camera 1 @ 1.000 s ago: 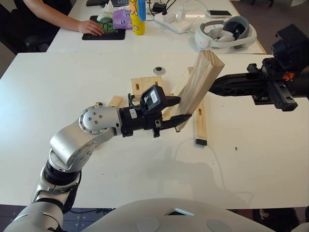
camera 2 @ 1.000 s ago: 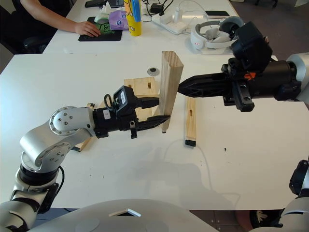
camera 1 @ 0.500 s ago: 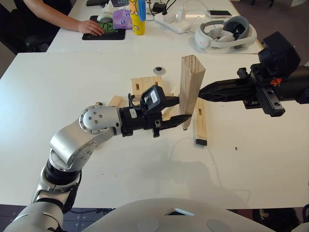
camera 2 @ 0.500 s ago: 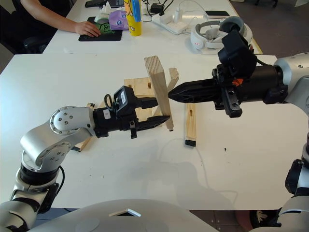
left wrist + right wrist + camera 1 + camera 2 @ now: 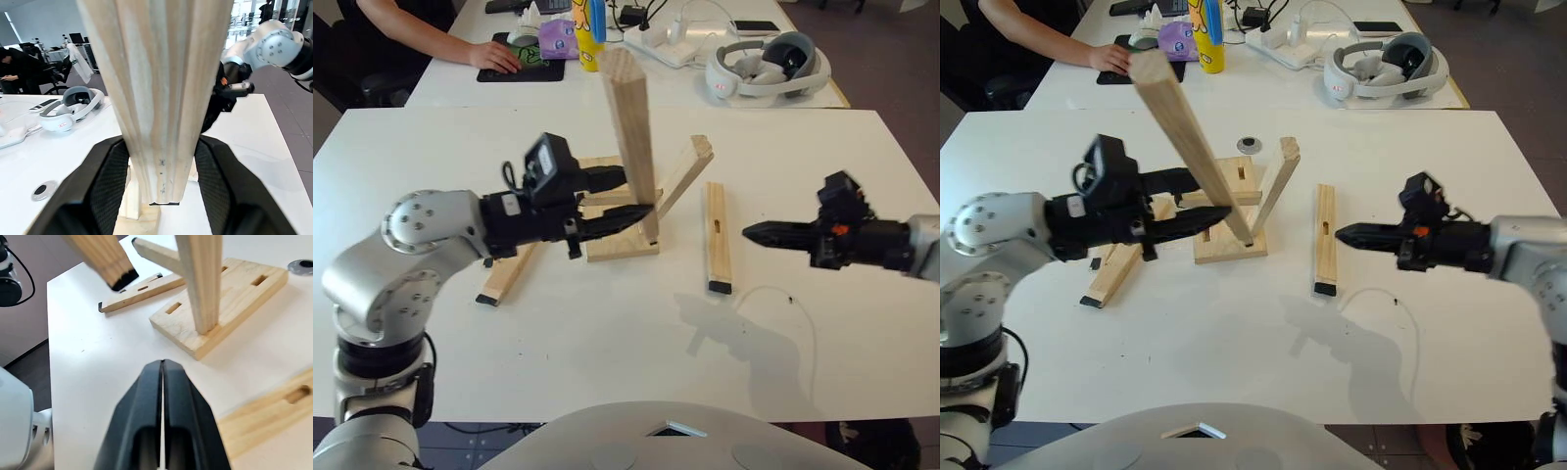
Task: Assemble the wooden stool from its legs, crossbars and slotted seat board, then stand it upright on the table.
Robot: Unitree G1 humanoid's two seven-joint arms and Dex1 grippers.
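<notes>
Left eye view, from where I stand: the white table (image 5: 607, 333) carries the slotted seat board (image 5: 622, 247), lying flat. A long leg (image 5: 628, 127) tilts over it, clenched low down in the left gripper (image 5: 631, 194). A second leg (image 5: 680, 181) stands in the board, leaning right. A slotted bar (image 5: 717, 235) lies flat beside the board. Near that bar hovers the right gripper (image 5: 754, 233), fingers pressed together on nothing.

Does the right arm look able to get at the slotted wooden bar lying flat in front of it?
Probably yes. The slotted wooden bar lies flat on the bare table just ahead of the right gripper, with nothing between them. Its fingers are shut and would need opening first.
</notes>
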